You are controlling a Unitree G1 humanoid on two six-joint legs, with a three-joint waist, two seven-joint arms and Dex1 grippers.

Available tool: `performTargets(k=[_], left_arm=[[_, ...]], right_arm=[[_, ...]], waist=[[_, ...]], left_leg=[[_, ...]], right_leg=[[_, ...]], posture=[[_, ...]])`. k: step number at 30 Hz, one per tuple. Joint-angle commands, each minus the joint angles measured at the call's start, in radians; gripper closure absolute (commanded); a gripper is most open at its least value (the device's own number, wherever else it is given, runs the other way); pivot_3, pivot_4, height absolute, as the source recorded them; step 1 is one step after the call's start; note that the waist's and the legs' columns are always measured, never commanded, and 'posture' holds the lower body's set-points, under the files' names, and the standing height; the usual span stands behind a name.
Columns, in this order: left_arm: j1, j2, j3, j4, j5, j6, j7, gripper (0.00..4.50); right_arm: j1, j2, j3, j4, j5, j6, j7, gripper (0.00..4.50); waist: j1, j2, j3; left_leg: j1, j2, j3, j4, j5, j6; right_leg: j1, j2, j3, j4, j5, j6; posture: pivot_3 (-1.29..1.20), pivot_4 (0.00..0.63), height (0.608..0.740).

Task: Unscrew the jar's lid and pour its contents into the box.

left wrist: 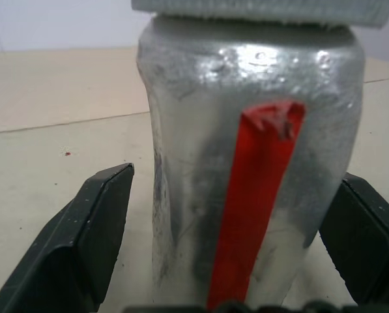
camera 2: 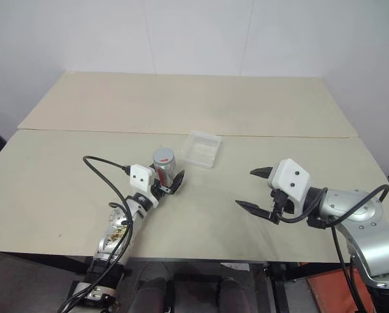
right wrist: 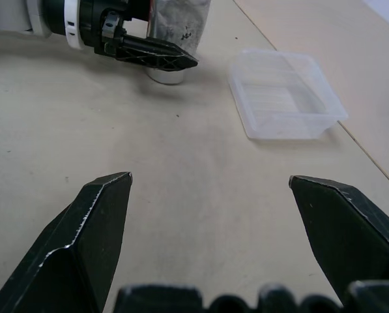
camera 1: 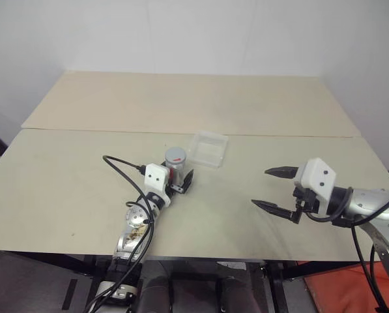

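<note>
From the head views, the left arm reaches forward low over the bench (camera 1: 64, 189), its left tool (camera 1: 180, 180) spread wide with a finger on either side of the jar (camera 1: 174, 158), which stands upright mid-bench, lid (camera 1: 174, 154) on. The box (camera 1: 208, 149) sits just beyond, toward the far edge. The right arm hangs off by the right edge, its right tool (camera 1: 272, 188) open and empty. In the left wrist view the jar (left wrist: 253, 176) fills the gap, fingers (left wrist: 83, 241) not clamped. The right wrist view shows its fingers (right wrist: 93, 228) parted above bare bench, the box (right wrist: 285, 94) ahead.
</note>
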Motion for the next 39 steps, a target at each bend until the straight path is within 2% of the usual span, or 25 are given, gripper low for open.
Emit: performTargets(k=[1, 3, 6, 11, 12, 20, 25, 29, 33, 39], left_arm=[[-0.019, 0.0, 0.0, -0.008, 0.01, -0.027, 0.01, 0.03], [-0.021, 0.001, 0.0, -0.007, 0.006, -0.03, 0.005, 0.03], [-0.017, 0.005, 0.001, -0.007, 0.007, -0.026, 0.006, 0.57], [-0.005, -0.001, -0.004, -0.027, 0.004, -0.034, 0.008, 2.15], [-0.004, -0.002, -0.004, -0.031, 0.002, -0.032, 0.008, 2.25], [0.015, 0.046, -0.029, -0.15, -0.039, 0.017, -0.096, 2.31], [0.055, 0.15, -0.03, -0.365, -0.123, 0.12, -0.213, 2.31], [0.056, 0.205, -0.033, -0.427, -0.143, 0.165, -0.249, 2.33], [0.04, 0.215, -0.047, -0.424, -0.14, 0.173, -0.267, 2.33], [0.036, 0.197, -0.06, -0.418, -0.12, 0.166, -0.246, 2.33]], right_arm=[[-0.004, 0.002, -0.025, -0.031, 0.004, -0.007, -0.012, 0.0], [-0.006, 0.002, -0.021, -0.028, 0.003, -0.009, -0.013, 0.0], [-0.012, 0.001, -0.014, -0.024, 0.0, -0.009, -0.014, 0.0], [-0.021, 0.001, -0.008, -0.023, 0.002, -0.007, -0.012, 0.0], [-0.024, 0.001, -0.008, -0.023, 0.003, -0.006, -0.012, 0.0], [-0.117, 0.059, 0.031, -0.055, 0.043, 0.054, -0.071, 0.0], [-0.281, 0.193, 0.092, -0.107, 0.149, 0.193, -0.175, 0.0], [-0.352, 0.322, 0.155, -0.128, 0.192, 0.222, -0.247, 0.0], [-0.423, 0.416, 0.244, -0.089, 0.133, 0.229, -0.319, 0.0], [-0.483, 0.489, 0.306, -0.041, 0.076, 0.207, -0.365, 0.0]], waist=[[0.0, 0.0, 0.0], [0.0, 0.0, 0.0], [0.0, 0.0, 0.0], [0.0, 0.0, 0.0], [0.0, 0.0, 0.0], [-0.005, 0.0, 0.0], [-0.015, -0.001, 0.0], [-0.015, 0.0, 0.0], [-0.011, 0.0, 0.0], [-0.012, 0.0, 0.0]], left_leg=[[0.0, 0.0, 0.0, 0.0, 0.0, 0.0], [0.0, 0.0, 0.0, 0.0, 0.0, 0.0], [0.0, 0.0, 0.0, 0.0, 0.0, 0.0], [0.0, 0.0, 0.0, 0.0, 0.0, 0.0], [0.0, 0.0, 0.0, 0.0, 0.0, 0.0], [0.0, 0.0, 0.0, 0.0, 0.0, 0.0], [0.0, 0.001, 0.0, 0.0, 0.0, 0.0], [0.0, 0.001, 0.0, 0.0, 0.0, 0.0], [0.0, 0.001, 0.0, 0.0, 0.0, 0.0], [0.0, 0.001, 0.0, 0.0, 0.0, 0.0]], right_leg=[[0.0, 0.0, 0.0, 0.0, 0.0, 0.0], [0.0, 0.0, 0.0, 0.0, 0.0, 0.0], [0.0, 0.0, 0.0, 0.0, 0.0, 0.0], [0.0, 0.0, 0.0, 0.0, 0.0, 0.0], [0.0, 0.0, 0.0, 0.0, 0.0, 0.0], [0.0, 0.0, 0.0, 0.0, 0.0, 0.0], [-0.001, 0.001, 0.0, 0.001, 0.0, -0.001], [-0.001, 0.001, 0.0, 0.001, 0.0, -0.001], [-0.001, 0.0, 0.0, 0.001, 0.0, -0.001], [-0.001, 0.0, 0.0, 0.001, 0.0, -0.001]], posture=[[0.0, 0.15, 0.74], [0.0, 0.15, 0.74], [0.0, 0.15, 0.74], [0.0, 0.15, 0.74], [0.0, 0.15, 0.74], [0.0, 0.15, 0.74], [0.0, 0.15, 0.74], [0.0, 0.15, 0.74], [0.0, 0.15, 0.74], [0.0, 0.15, 0.74]])
